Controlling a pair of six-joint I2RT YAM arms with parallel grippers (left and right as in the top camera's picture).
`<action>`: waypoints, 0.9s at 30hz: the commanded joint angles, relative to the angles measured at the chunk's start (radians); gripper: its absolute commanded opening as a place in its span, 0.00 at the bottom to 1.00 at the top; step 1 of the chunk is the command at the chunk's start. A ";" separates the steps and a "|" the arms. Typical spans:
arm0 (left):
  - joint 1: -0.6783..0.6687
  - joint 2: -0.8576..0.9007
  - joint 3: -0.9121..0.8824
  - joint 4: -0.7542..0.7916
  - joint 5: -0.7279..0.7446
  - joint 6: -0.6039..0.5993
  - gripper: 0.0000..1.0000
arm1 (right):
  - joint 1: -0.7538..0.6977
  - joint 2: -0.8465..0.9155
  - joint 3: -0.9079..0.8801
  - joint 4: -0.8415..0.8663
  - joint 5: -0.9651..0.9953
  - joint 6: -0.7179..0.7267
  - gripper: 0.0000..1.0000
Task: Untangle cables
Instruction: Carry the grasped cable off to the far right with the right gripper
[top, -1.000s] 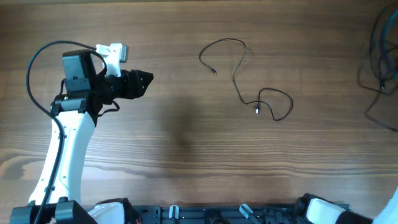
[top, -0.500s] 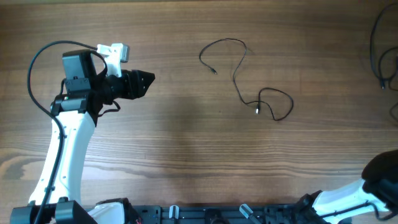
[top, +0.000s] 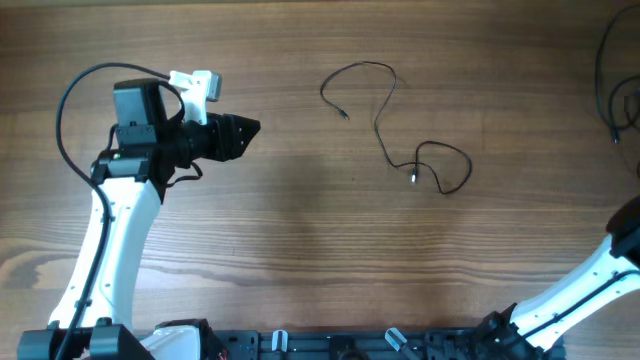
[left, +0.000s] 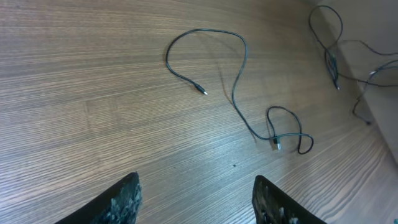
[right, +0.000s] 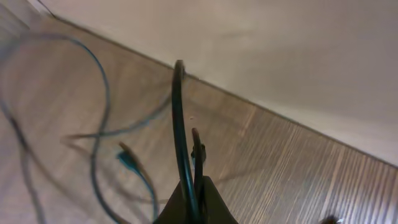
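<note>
My left gripper (top: 250, 130) hangs over the wooden table (top: 300, 260), well to the left of the loose cable (top: 394, 80), with its tips pointed toward that cable. In the left wrist view my two fingers (left: 124, 199) stand moderately apart. Only bare wood shows between them, so this hand holds nothing.

Ahead of it the loose cable lies flat and alone. It makes an open arc at its left end, runs down in a wavy line, and finishes in a small loop that crosses itself at its right end. One small plug (top: 345, 117) lies under the arc, and the other plug (top: 412, 178) lies beside the small loop.

Far to the right of the loose cable, at the table's edge, is the tangle of cables (top: 600, 70). My right gripper (right: 194, 198) is over there. Only my right arm (top: 590, 285) shows from overhead. In the right wrist view its fingers are pressed together on a black strand (right: 178, 112) that rises from the pinch. The strand is probably one of the tangle, though the view is too blurred to be sure.
</note>
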 joint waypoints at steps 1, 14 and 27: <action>-0.006 -0.015 -0.005 0.006 0.019 -0.011 0.59 | -0.005 0.053 0.024 -0.006 0.040 -0.020 0.05; -0.006 -0.026 -0.005 0.003 0.018 -0.010 0.59 | -0.063 0.066 0.024 -0.053 0.129 -0.013 0.05; -0.006 -0.026 -0.005 0.006 0.018 -0.006 0.68 | -0.048 0.029 0.025 -0.095 -0.024 0.019 0.99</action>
